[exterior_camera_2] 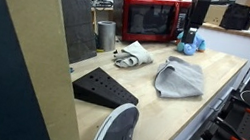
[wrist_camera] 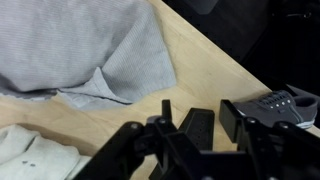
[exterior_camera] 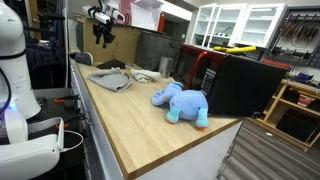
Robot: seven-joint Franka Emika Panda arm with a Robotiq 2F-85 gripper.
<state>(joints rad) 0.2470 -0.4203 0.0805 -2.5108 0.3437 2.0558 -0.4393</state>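
Observation:
My gripper [wrist_camera: 199,108] hangs high above the far end of a wooden table [exterior_camera: 150,125], jaws apart with nothing between them. In the wrist view a black wedge-shaped block [wrist_camera: 197,128] lies on the table far below, seen through the gap between the fingers. A crumpled grey cloth [wrist_camera: 80,50] lies up and left of it, and a white cloth [wrist_camera: 30,155] is at the lower left. Both exterior views show the gripper [exterior_camera: 102,32] well above the grey cloth [exterior_camera: 112,78] [exterior_camera_2: 179,79], touching nothing.
A blue stuffed elephant [exterior_camera: 183,103] lies near a black-sided microwave [exterior_camera: 235,85], red-fronted [exterior_camera_2: 151,21] from the opposite side. A metal cup [exterior_camera_2: 105,34] stands by the white cloth [exterior_camera_2: 133,54]. The black block [exterior_camera_2: 102,85] sits near a sneaker [exterior_camera_2: 115,134].

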